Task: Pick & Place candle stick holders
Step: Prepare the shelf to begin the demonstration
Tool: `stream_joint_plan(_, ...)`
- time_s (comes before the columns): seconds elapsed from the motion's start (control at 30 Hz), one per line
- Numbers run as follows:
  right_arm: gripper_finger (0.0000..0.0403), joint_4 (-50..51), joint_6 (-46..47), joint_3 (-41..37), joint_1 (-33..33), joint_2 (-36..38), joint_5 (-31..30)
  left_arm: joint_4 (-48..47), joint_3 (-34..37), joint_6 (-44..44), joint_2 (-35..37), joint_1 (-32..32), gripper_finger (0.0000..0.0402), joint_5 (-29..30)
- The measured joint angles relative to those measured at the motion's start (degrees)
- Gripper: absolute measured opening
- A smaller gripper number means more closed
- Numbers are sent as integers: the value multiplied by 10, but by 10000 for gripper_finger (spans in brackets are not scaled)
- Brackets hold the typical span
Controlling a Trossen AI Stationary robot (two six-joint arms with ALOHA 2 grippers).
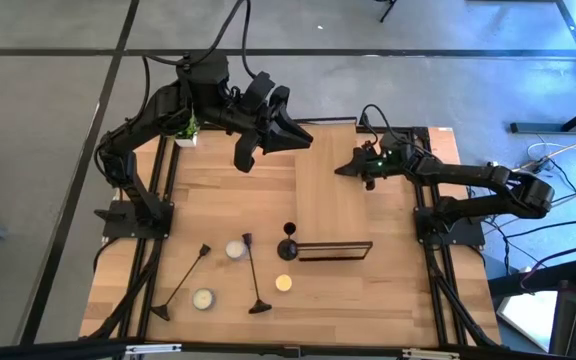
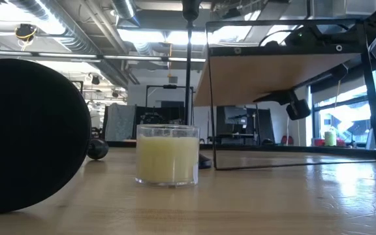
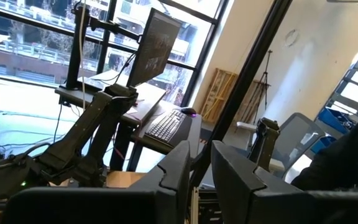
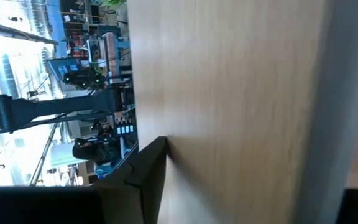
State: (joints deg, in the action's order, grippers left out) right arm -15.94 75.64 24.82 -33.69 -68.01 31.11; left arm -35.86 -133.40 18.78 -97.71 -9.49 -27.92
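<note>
- Candle stick holders: two tall ones (image 1: 182, 281) (image 1: 253, 274) lie flat, the short one (image 1: 288, 240) stands upright; all well apart from both grippers.
- Judged stiff, light, slippery metal; the thin stem is best pinched at mid-length.
- Left gripper (image 1: 244, 158) is raised, fingers narrowly parted, empty.
- Right gripper (image 1: 348, 168): partly open.

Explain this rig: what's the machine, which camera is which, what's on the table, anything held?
Two dark robot arms work at a wooden table. One picture looks straight down, one sits at tabletop height, and one rides on each wrist. Two tall black candle stick holders lie tipped over; the short holder stands by a wooden shelf on a thin black frame. Three small candles sit nearby. The left gripper and right gripper hover near the far edge, holding nothing.
</note>
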Motion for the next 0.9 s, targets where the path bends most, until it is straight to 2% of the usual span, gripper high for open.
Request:
stream_joint_plan(0.33,215,14,2,0,0,-1,12,-4,0,-5,0,1,61,0)
stream_joint_plan(0.47,228,51,-4,0,0,11,18,-4,0,-10,0,5,58,-1)
stream_joint_plan(0.67,232,126,-29,0,-10,52,13,-9,0,-11,0,5,56,-2)
stream_joint_plan(0.9,232,206,-40,0,-33,133,11,-19,0,-16,0,5,54,-2)
